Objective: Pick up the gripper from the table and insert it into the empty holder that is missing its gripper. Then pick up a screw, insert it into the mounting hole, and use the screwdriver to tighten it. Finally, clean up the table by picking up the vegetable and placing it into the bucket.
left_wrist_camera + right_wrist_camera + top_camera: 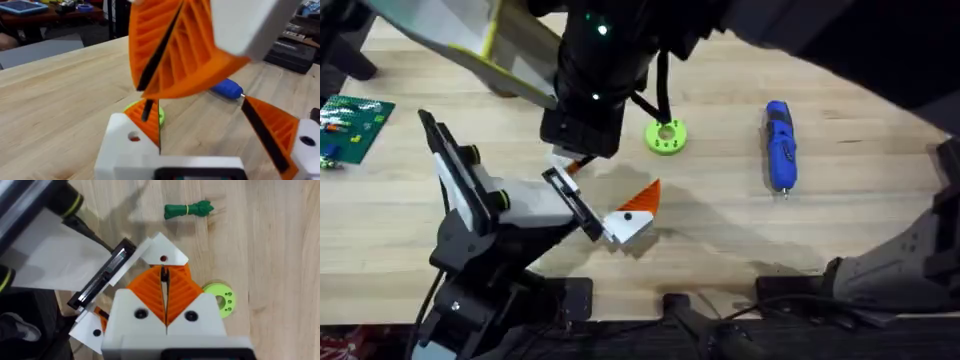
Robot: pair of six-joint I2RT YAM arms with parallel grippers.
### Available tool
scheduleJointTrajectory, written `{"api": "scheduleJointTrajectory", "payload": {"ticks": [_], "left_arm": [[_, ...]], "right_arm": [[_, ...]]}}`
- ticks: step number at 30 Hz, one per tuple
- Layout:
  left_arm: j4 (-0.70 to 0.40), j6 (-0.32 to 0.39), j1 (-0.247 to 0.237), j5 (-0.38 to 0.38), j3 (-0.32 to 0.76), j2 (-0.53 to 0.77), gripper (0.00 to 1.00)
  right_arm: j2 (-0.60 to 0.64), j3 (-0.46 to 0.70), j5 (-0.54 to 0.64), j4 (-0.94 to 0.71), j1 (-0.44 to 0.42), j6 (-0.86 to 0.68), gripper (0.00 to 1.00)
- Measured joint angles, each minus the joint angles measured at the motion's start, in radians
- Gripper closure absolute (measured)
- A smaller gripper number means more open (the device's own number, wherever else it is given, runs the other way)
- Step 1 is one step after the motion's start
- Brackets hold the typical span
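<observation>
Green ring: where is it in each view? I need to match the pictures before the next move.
Overhead: the green ring lies on the table, centre top, left of the blue screwdriver.
Left wrist: the ring peeks out behind an orange ribbed finger, nearer than the screwdriver.
Right wrist: the ring lies beside the right gripper.
Shared landmark: the screwdriver, in the overhead and left wrist views.

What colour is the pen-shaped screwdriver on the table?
Blue; the pen-shaped screwdriver shows best from overhead.

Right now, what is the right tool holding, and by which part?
The right tool holds nothing; the left gripper's white block sticks out beyond the pads.
</observation>
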Motion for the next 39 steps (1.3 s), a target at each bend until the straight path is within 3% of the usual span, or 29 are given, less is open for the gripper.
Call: {"api": "scheduleJointTrajectory", "payload": {"ticks": [39], "left_arm": [[0.0,0.0,0.0,0.0,0.0,0.0,0.011]], "right_arm": [[0.032,0.0,0.0,0.001,-0.003,0.0,0.99]]}}
